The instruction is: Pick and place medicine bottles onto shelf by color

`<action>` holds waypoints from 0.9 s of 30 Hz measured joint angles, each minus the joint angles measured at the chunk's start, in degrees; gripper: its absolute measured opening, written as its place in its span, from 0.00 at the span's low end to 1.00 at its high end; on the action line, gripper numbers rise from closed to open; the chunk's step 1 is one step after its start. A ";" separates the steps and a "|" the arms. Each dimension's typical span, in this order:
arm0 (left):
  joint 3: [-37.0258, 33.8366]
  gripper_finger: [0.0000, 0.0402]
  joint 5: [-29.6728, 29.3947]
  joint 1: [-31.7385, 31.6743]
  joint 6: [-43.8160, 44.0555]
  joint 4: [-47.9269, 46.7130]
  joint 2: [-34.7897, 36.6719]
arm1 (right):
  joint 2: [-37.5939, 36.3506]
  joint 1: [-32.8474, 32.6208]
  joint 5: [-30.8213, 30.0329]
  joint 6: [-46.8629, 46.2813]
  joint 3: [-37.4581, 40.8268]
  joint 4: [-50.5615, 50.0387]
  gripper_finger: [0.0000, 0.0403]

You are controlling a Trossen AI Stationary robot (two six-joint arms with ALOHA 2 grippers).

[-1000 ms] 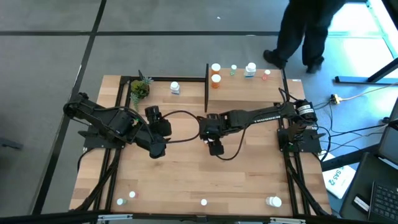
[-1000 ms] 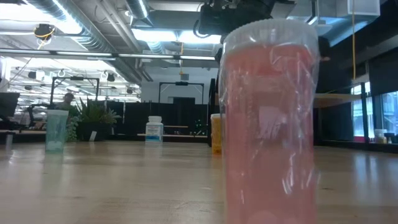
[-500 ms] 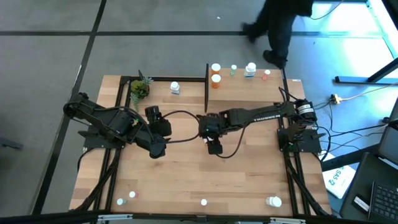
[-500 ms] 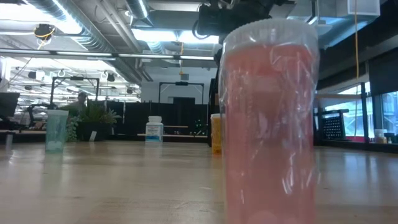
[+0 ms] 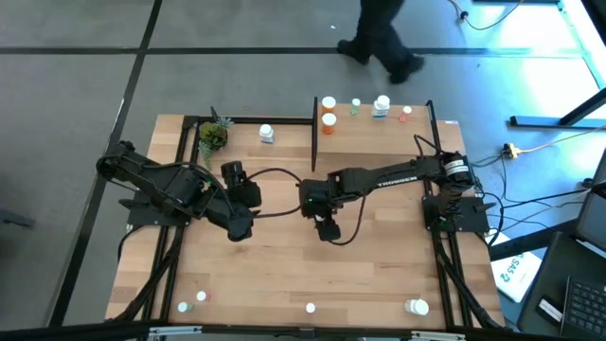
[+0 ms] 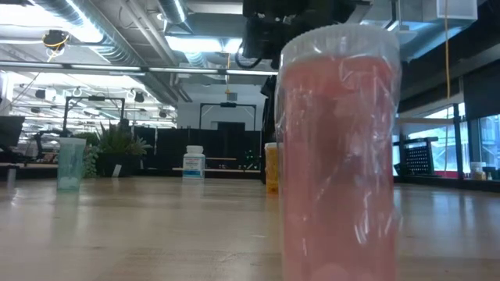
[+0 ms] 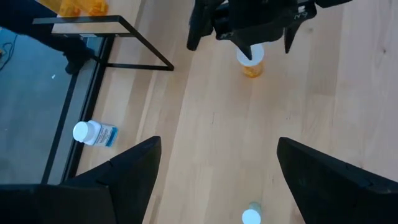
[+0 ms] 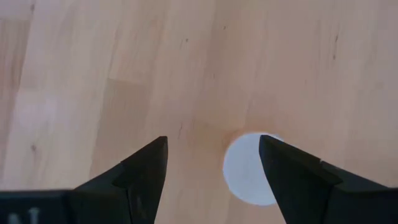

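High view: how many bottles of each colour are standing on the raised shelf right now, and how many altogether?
Orange bottles: 2
Green bottle: 1
White bottle: 1
Pink bottle: 1
Total: 5

shelf (image 5: pixel 379 133): table's far edge | plant (image 5: pixel 213 134): left of shelf

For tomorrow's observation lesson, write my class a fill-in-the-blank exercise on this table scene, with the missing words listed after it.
1. The bottle below the right gripper has an orange body and a ____ cap.
2. The right gripper's fingers are ____, with nothing between them.
3. The potted plant stands near the table's far-____ corner in the high view.
4. The shelf already holds ____ orange bottles.

Missing words: white; open; left; two
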State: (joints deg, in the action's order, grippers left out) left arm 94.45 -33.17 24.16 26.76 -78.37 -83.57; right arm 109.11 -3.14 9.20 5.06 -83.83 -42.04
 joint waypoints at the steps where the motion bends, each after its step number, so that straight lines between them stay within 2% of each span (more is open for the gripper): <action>1: 0.00 0.79 0.00 0.00 0.00 0.00 0.00 | -0.03 0.00 -0.44 0.92 -0.08 -0.07 0.63; 11: 0.00 0.79 0.00 0.00 0.00 0.00 0.00 | -0.29 0.02 -2.66 1.17 -2.27 0.70 0.63; 15: 0.00 0.79 0.01 0.00 0.00 0.00 0.00 | -0.29 0.32 -2.69 -1.03 -2.34 1.33 0.63; 19: 0.00 0.79 0.02 -0.01 0.00 0.00 0.00 | -0.29 0.74 -5.34 -3.32 -2.34 0.80 0.65; 22: 0.00 0.79 0.01 -0.02 0.00 0.00 0.00 | -0.29 0.79 -5.67 -4.06 -2.34 0.69 0.70; 27: 0.00 0.79 0.01 -0.01 0.00 0.00 0.00 | -0.29 0.86 -6.51 -4.53 -2.34 0.47 0.86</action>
State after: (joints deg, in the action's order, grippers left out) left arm 94.45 -33.16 24.15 26.76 -78.37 -83.57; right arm 108.81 -2.27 2.70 0.53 -86.17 -41.57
